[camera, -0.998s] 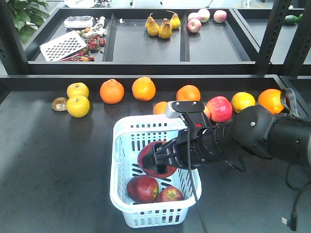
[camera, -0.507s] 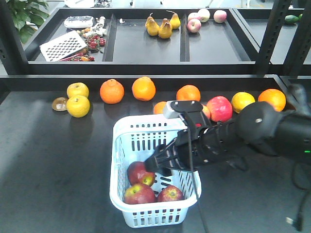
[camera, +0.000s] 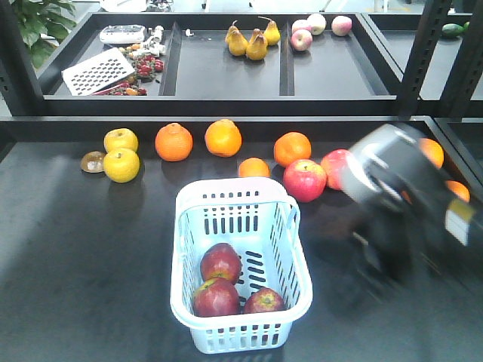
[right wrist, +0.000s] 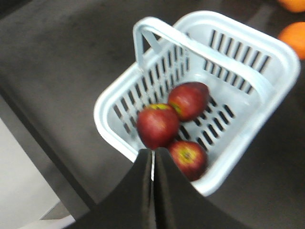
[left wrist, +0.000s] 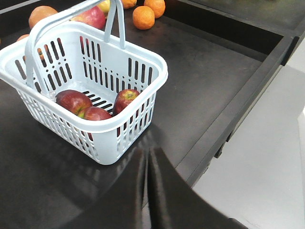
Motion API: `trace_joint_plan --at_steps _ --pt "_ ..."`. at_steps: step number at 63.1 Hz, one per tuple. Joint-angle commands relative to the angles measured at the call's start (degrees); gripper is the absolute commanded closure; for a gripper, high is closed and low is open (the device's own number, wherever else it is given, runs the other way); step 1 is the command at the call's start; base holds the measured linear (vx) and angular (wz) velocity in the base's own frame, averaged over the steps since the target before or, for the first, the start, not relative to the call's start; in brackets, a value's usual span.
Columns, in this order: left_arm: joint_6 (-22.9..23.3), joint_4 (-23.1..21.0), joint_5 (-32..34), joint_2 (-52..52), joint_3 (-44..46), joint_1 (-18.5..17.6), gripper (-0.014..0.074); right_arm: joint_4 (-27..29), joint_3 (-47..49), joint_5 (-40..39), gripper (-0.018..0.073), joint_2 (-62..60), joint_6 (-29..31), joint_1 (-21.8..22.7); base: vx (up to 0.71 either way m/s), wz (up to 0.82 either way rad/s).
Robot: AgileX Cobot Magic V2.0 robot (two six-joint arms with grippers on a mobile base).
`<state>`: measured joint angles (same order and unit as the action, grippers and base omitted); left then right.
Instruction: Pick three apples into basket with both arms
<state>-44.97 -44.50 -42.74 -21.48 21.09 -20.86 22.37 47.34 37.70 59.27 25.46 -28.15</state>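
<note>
Fingers on both grippers pressed together, empty | three apples [camera: 219, 262] in basket [camera: 189, 226] | risk: blurred right arm [camera: 407, 204] clipping upright handle, tipping load

You are looking at a dark, matte black table [camera: 90, 249] with a raised black lip along its back edge. Behind it, in the upper part of the frame, sits a black shelf [camera: 226, 75] split into compartments and carried by dark metal uprights [camera: 419, 56], with a green leafy plant [camera: 34, 23] in the upper left corner. In the left wrist view a pale grey floor [left wrist: 267, 152] fills the lower right beside the table's edge.
</note>
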Motion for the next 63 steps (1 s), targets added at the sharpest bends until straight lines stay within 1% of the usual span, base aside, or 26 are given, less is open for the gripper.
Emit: trace_joint_plan --at_steps 1,9,17,22,30,63 --pt "0.44 -2.69 3.31 -0.33 1.51 -0.14 0.0603 -6.07 -5.03 -5.32 0.0564 -8.19 -5.0 0.14 0.0 0.0" --pt "0.44 -2.69 5.84 -0.33 1.51 -0.14 0.0603 -14.58 -14.97 -10.18 0.0564 -17.45 -12.81 0.14 0.0 0.0" --pt "0.44 -2.69 12.01 -0.33 1.51 -0.14 0.0603 -22.81 -21.6 -11.43 0.0564 -25.07 -21.3 0.14 0.0 0.0" --pt "0.44 -2.69 15.5 -0.33 1.51 -0.14 0.0603 -25.42 -23.21 -10.67 0.0564 -28.3 -23.12 0.14 0.0 0.0" --pt "0.44 -2.69 17.82 -0.33 1.51 -0.14 0.0603 -25.62 -23.35 -10.12 0.0564 -30.89 -23.12 0.14 0.0 0.0" --pt "0.44 -2.69 17.56 -0.33 1.51 -0.14 0.0603 -25.58 -23.35 -9.99 0.0564 -31.45 -23.12 0.14 0.0 0.0"
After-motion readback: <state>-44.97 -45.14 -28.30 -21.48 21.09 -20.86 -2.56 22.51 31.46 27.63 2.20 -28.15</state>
